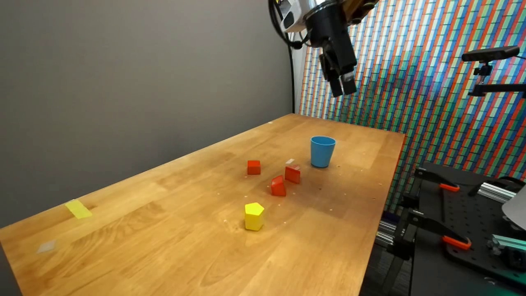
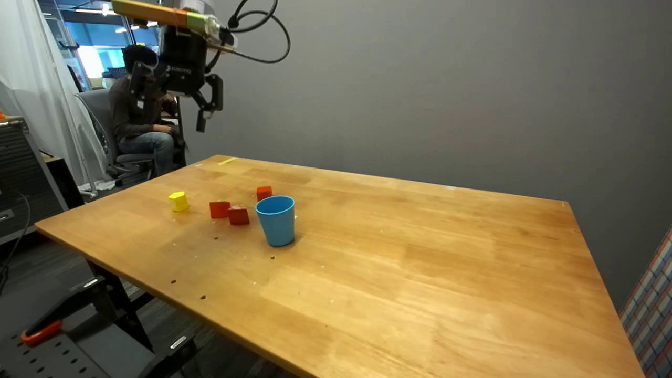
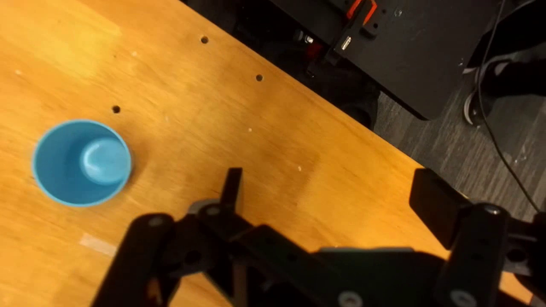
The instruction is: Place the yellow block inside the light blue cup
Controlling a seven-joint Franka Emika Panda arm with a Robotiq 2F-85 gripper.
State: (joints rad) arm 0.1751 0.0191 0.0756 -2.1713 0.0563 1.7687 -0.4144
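Note:
The yellow block [image 1: 254, 220] stands on the wooden table, and it also shows in an exterior view [image 2: 179, 202]. It is out of the wrist view. The light blue cup [image 1: 321, 153] stands upright on the table; it also shows in an exterior view [image 2: 277, 223]. In the wrist view the cup [image 3: 81, 163] lies left of my fingers, and its inside looks empty. My gripper [image 1: 343, 87] hangs high above the table, touching nothing. Its fingers are wide apart with nothing between them, in an exterior view [image 2: 171, 115] and in the wrist view [image 3: 326, 183].
Red blocks [image 1: 254, 167] [image 1: 292, 174] [image 1: 278, 186] lie between the yellow block and the cup. A flat yellow scrap [image 1: 78, 209] lies near the wall-side edge of the table [image 1: 164, 246]. A dark cart with clamps [image 1: 456, 242] stands beside the table. A person [image 2: 142, 115] sits behind.

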